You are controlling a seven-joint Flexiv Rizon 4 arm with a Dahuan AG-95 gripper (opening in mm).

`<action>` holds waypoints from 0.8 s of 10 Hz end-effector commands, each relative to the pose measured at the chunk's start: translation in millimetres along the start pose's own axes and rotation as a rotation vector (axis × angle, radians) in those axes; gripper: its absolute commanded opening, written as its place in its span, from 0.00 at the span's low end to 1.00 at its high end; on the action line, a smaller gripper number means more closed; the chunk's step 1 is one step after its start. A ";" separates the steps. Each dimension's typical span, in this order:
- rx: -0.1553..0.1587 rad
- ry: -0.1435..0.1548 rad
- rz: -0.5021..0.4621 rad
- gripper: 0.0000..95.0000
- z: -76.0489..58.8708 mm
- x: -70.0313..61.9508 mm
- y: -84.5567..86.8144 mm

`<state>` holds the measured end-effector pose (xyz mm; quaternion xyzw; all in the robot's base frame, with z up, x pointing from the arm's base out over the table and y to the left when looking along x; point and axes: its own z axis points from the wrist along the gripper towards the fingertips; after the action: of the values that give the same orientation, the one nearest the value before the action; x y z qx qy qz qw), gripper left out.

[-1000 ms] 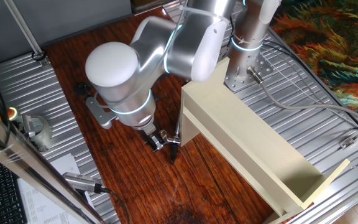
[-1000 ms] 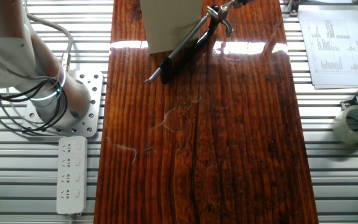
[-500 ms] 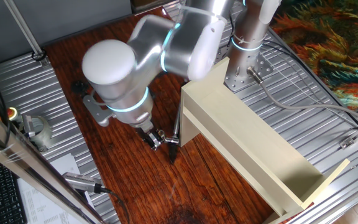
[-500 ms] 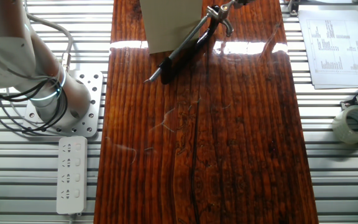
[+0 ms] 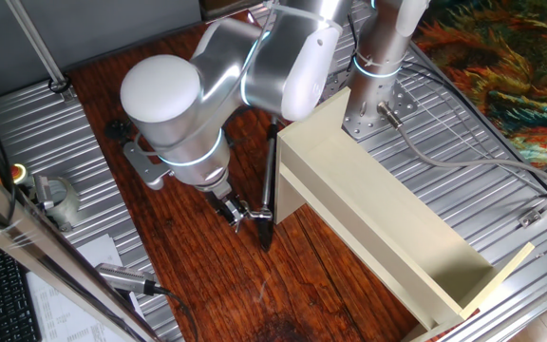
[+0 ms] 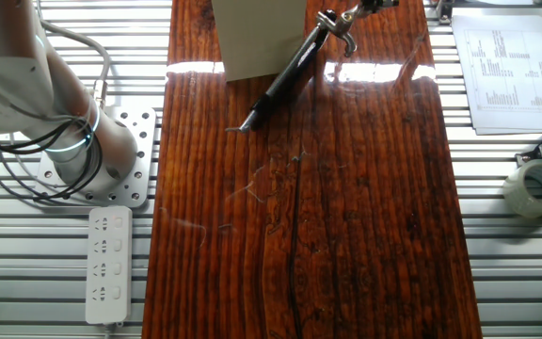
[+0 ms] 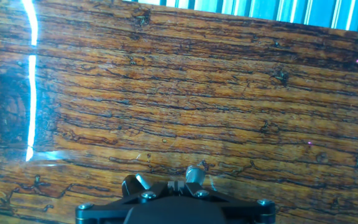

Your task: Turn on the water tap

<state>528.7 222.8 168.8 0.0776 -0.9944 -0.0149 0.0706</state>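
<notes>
lab: robot arm [image 5: 254,76] bolted to aluminium-profile bench [image 6: 516,235]

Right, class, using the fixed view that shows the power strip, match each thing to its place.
Things:
1. power strip
2. tape roll
3. printed sheet
4. cream box

Places:
A. top right, on the metal slats
B. lower left, just below the robot base
C. right edge, below the printed sheet
D. on the wooden board, at the picture's top edge

Pairs: 1-B, 2-C, 3-A, 4-D
</notes>
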 end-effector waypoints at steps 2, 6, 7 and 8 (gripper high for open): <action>-0.006 0.013 0.012 0.00 0.2 2.6 7.8; -0.003 0.037 0.019 0.00 3.5 15.0 9.8; -0.001 0.035 0.019 0.00 5.4 18.9 9.6; -0.002 0.033 0.018 0.00 5.5 19.1 9.5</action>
<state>507.9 229.0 166.5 0.0675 -0.9941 -0.0158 0.0840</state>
